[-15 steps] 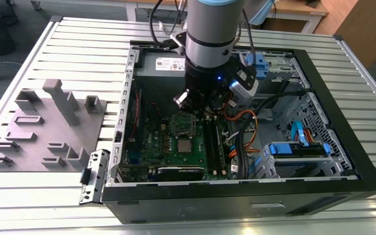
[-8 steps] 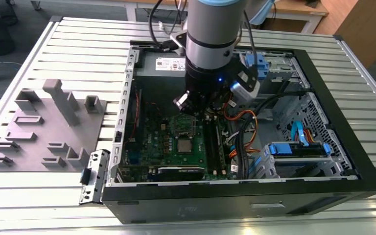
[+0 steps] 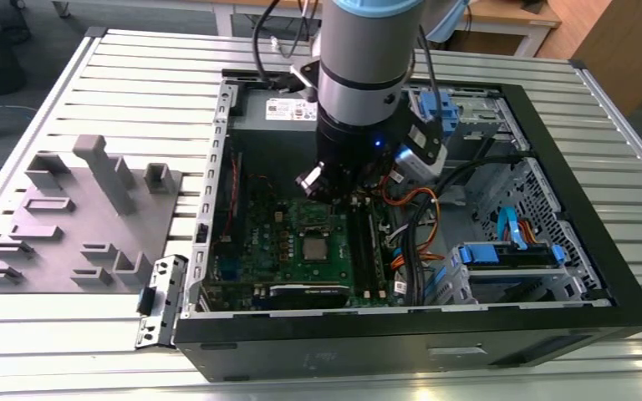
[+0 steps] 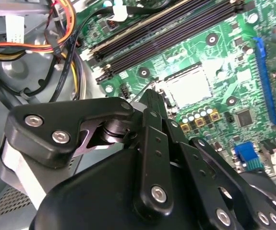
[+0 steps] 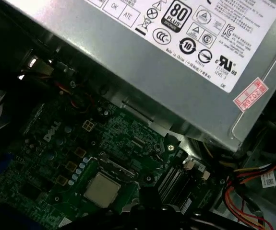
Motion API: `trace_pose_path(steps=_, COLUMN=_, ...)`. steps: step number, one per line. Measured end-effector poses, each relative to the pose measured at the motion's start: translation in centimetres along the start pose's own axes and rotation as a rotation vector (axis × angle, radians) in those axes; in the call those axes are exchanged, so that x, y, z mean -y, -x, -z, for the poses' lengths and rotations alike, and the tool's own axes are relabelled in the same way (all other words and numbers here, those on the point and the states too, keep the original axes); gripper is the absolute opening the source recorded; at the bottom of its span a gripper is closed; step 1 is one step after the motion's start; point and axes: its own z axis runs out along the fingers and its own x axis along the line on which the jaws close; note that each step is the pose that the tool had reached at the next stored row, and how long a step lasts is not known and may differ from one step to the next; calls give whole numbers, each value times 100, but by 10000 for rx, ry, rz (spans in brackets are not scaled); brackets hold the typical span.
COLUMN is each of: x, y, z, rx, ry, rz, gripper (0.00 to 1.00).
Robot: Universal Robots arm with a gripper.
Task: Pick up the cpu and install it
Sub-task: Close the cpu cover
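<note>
Table: slatted metal top (image 3: 109, 92).
On it: open black computer case (image 3: 410, 334), toward the exterior view's right.
Beside it: grey fixture block (image 3: 70, 217), left.

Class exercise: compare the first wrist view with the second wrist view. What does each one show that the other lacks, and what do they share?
First wrist view alone: the grey metal power supply box with printed labels, above the board.

Second wrist view alone: the black gripper linkage up close, long black memory slots and a blue connector strip.

Shared: the green circuit board, the small square silvery-grey cpu lying in its socket, and orange and yellow cables.
</note>
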Motion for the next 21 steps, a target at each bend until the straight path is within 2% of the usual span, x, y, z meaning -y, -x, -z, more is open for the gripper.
trace_pose_path(steps=14, x=161, y=-104, z=12, rx=-7, ry=-10, rz=33, gripper=11)
trace_pose_path(steps=21, x=165, y=-107, z=12, rx=-7, ry=-9, rz=49, gripper=11)
